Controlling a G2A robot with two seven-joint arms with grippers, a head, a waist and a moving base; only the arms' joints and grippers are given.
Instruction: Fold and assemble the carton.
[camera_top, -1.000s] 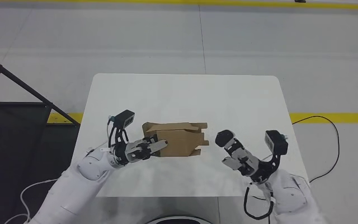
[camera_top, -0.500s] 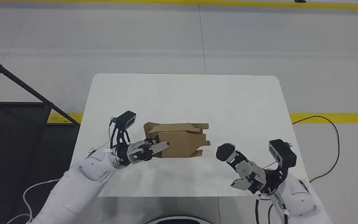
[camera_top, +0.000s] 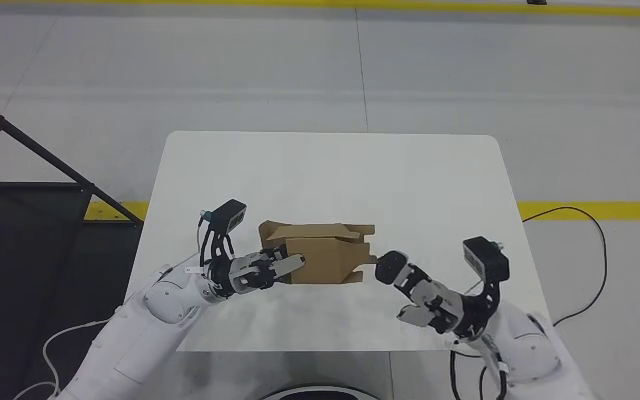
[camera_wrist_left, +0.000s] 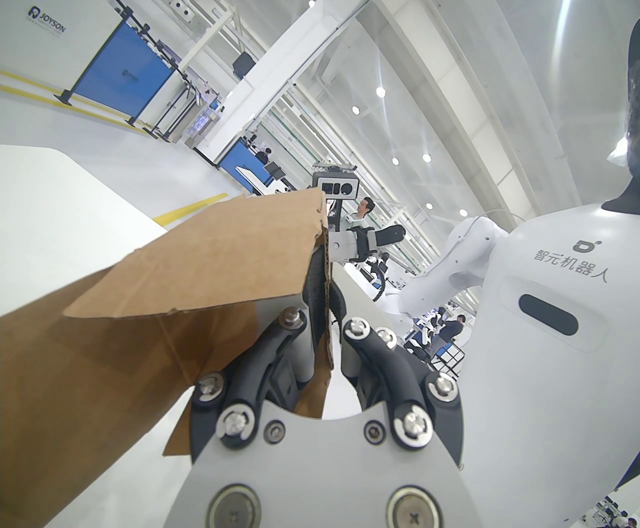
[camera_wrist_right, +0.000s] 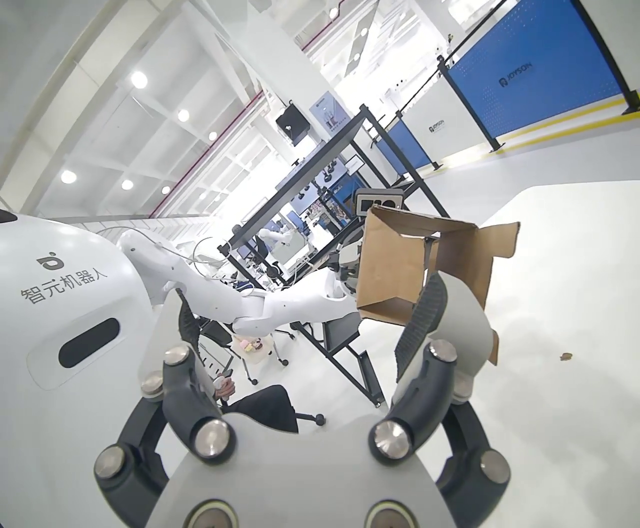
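1. Carton (camera_top: 318, 252), plain brown cardboard, is above the front half of the white table (camera_top: 330, 170), about midway between the table's left and right edges. Its underside hangs well clear of the table top.
2. We see it half erected, as a squarish tube on its side with its length running along the table's front edge. The end toward the table's right edge is open, and its flaps (camera_wrist_right: 500, 237) are spread outward.
3. Our left gripper (camera_wrist_left: 325, 295) is over the front left part of the table. It is clamped on a cardboard panel at the carton's end nearer the table's left edge. In the left wrist view the panel's torn edge runs between the two black pads (camera_wrist_left: 314, 280).
4. Our right gripper (camera_top: 405, 290) hangs over the front right part of the table, its fingers spread wide apart with nothing between them.
5. One of its fingers (camera_top: 388, 268) lies just beside the spread flaps. We cannot tell whether it touches them.
6. A small brown scrap (camera_wrist_right: 566, 356) lies on the table top, apart from the carton.
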